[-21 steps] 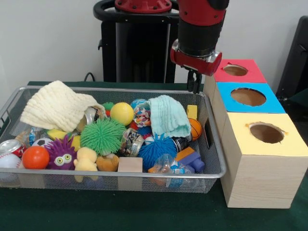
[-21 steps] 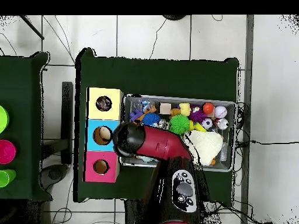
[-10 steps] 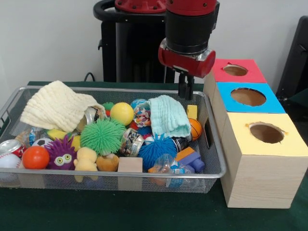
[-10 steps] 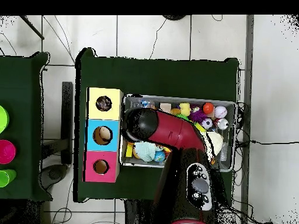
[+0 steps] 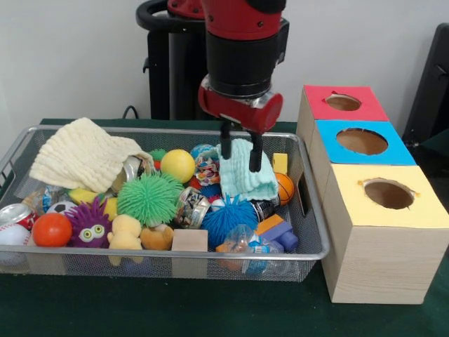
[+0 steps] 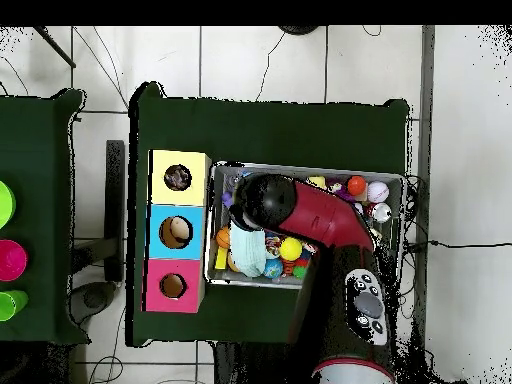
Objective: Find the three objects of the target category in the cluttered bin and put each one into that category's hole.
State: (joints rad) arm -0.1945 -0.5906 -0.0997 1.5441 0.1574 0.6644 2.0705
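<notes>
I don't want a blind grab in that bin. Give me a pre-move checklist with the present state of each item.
1. Gripper open: ok, its two fingers stand apart.
2. Gripper empty: ok, nothing sits between the fingers.
3. Gripper over the bin: ok, it hangs at the teal cloth, inside the rim.
4. Contact with the cloth: cannot tell; the fingers overlap it in the front view, but depth is unclear.
5. Holes free: red hole, blue hole and yellow hole are all uncovered, ok.
6. What lies under the cloth: cannot tell, it is hidden.
</notes>
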